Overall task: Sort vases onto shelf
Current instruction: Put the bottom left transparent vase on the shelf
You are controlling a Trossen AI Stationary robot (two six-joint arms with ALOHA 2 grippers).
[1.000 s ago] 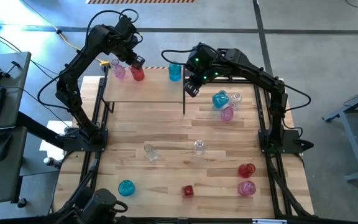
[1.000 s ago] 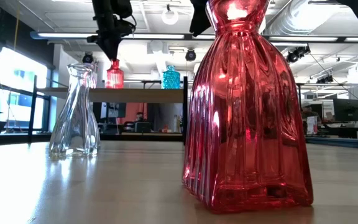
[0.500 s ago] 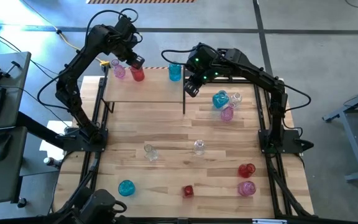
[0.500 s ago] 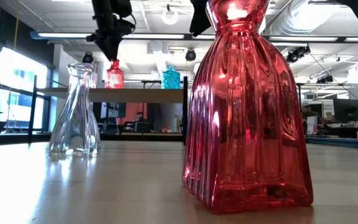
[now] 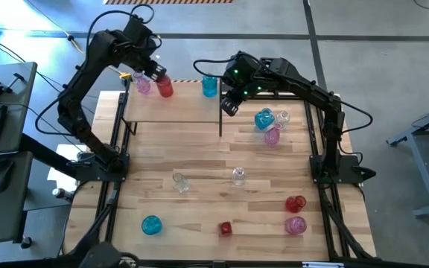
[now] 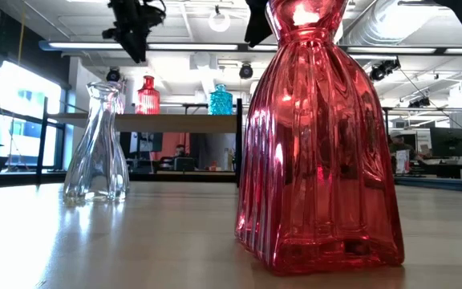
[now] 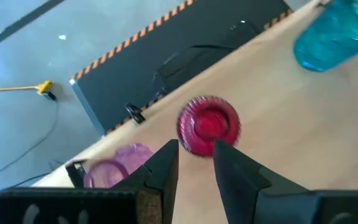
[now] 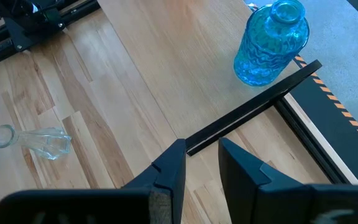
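The left pincer [image 7: 194,165] hangs above a red vase [image 7: 208,124] on the shelf [image 5: 177,108], fingers slightly parted, holding nothing. The right pincer [image 8: 201,162], narrowly parted, is empty at the shelf's three o'clock edge.

The light wood shelf [image 5: 171,108] is carrying three upright vases along its far edge: a pink vase [image 5: 143,86], a red vase [image 5: 165,88] just below the left gripper's fingers [image 7: 166,165], and a teal-blue vase [image 5: 209,86]. The plank-striped tabletop [image 5: 199,156] is carrying more scattered vases, among them an upright clear vase [image 8: 39,141].
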